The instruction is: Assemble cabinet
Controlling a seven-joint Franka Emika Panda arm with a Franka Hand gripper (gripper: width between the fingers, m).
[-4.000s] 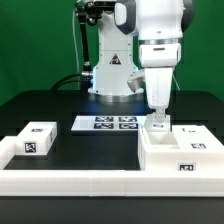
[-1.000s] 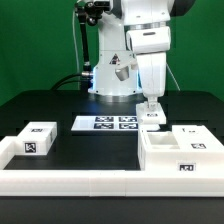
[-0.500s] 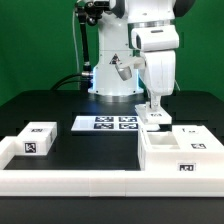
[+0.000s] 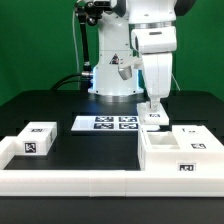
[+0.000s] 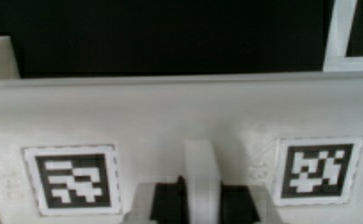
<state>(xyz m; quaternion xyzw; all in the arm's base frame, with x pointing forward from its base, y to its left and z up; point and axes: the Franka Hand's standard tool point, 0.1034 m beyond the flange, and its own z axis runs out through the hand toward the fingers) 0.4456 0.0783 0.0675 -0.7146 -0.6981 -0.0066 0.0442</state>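
In the exterior view my gripper [image 4: 152, 108] points down and is shut on a small white tagged block [image 4: 153, 118]. It holds the block just above the table, beside the far left corner of the cabinet body [image 4: 172, 157], a large white open box on the exterior view's right. Another white block [image 4: 192, 134] sits in the body's far right part. In the wrist view the held block [image 5: 178, 120] fills the picture with two tags. My dark fingers [image 5: 165, 203] clamp its middle ridge, with the gripper [image 5: 199, 200] centred on it.
The marker board [image 4: 108, 124] lies flat on the black table behind the parts. A separate white tagged block [image 4: 36, 140] stands at the exterior view's left. A long low white rail [image 4: 80, 178] runs along the front. The robot base [image 4: 112, 75] stands at the back.
Over four seconds my gripper rose from the cabinet body and moved toward the exterior view's left with the small block. In the last second the wrist turned slightly; the block barely moved.
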